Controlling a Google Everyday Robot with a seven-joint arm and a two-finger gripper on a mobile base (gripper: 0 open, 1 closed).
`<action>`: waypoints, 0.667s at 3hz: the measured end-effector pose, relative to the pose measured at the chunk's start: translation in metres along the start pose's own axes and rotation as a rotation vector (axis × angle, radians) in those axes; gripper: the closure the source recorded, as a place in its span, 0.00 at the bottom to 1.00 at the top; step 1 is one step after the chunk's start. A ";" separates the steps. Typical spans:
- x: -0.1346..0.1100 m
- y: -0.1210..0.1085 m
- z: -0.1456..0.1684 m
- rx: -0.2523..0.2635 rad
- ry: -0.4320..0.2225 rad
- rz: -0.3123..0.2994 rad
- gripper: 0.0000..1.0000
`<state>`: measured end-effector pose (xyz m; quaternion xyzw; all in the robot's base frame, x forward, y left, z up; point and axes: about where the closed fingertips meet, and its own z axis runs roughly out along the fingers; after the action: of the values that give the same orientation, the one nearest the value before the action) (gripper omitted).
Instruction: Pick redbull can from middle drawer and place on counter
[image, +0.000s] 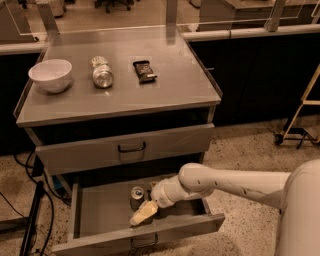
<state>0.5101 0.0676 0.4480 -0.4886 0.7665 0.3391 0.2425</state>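
Here, the middle drawer (100, 216) stands pulled out beneath the counter (165, 95), its flat floor exposed. The redbull can (137, 194) stands upright on that floor, toward the back and near the centre, with its silver top facing up. The white arm (235, 182) reaches in from the right and angles down into the drawer. The gripper (139, 215), pale cream in colour, lies low over the drawer floor just in front of the can, close to it or touching it; which of the two cannot be told. The gripper is open. A closed drawer (165, 142) with a dark loop handle sits above the open one. On the counter, from left to right, rest a white bowl (50, 75), a fatter silver can (102, 74) lying on its side, and a dark snack packet (144, 70).
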 end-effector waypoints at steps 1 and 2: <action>-0.002 -0.005 0.009 0.003 -0.012 -0.012 0.00; -0.008 -0.015 0.014 0.011 -0.019 -0.030 0.00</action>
<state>0.5272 0.0782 0.4405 -0.4955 0.7585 0.3357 0.2578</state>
